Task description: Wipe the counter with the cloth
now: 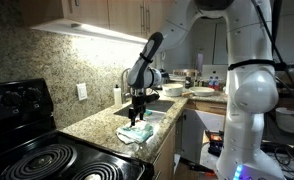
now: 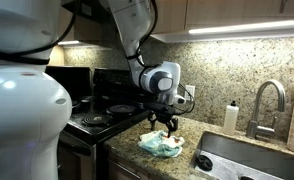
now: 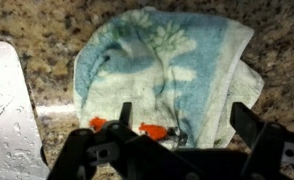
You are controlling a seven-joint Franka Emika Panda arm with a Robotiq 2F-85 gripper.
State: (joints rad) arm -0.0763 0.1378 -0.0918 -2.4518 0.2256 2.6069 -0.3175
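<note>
1. In an exterior view, my gripper [image 1: 138, 112] hangs just above the cloth [image 1: 137, 132] on the counter [image 1: 92, 128].
2. In an exterior view, the jaws are spread and empty, with the cloth [image 2: 162, 145] directly beneath.
3. In the wrist view, the cloth [image 3: 162, 60] lies between the jaws. I reckon this is the pre-grasp step; next I should lower and pinch.

Soft matt cloth [image 3: 162, 70], whitish with teal print, polished speckled granite counter [image 3: 37, 25], dull grey metal sink [image 3: 7, 110], my pincer [image 3: 184, 115] matt black, my arm shell [image 1: 252, 95] glossy white, stovetop [image 1: 47, 160] shiny black
</note>
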